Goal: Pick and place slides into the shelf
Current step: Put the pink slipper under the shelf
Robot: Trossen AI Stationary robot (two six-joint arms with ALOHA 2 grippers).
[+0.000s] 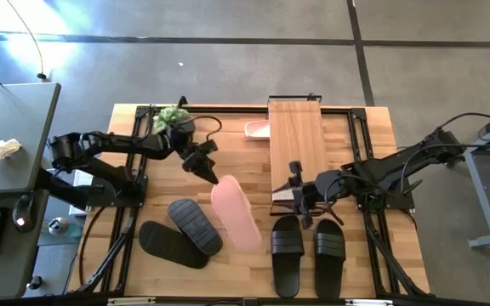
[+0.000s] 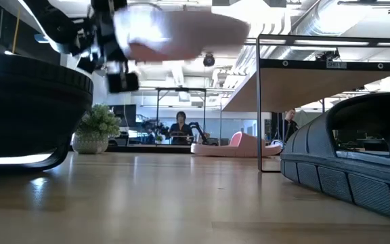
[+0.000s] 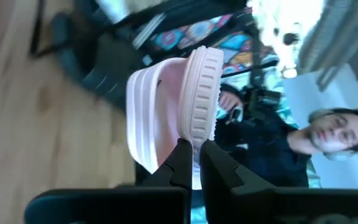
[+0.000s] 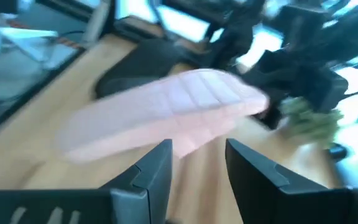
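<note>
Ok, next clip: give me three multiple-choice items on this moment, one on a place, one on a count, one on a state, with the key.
1. Where is the second pink slide?
A. beside the shelf, near the plant
B. on the black pair
C. in the right gripper

2. How many black slides lie on the table?
A. two
B. four
C. six

3. The left gripper is:
A. open, empty
B. shut on the pink slide
C. out of view

Key: A, it shows left of the plank; B, two per side; B, fingers pinch its sole. The right gripper waits open.

Pale pink ribbed slide (image 1: pixel 236 213), black ridged slides (image 1: pixel 307 251), light-wood shelf (image 1: pixel 296 144), green plant (image 1: pixel 172 116)
</note>
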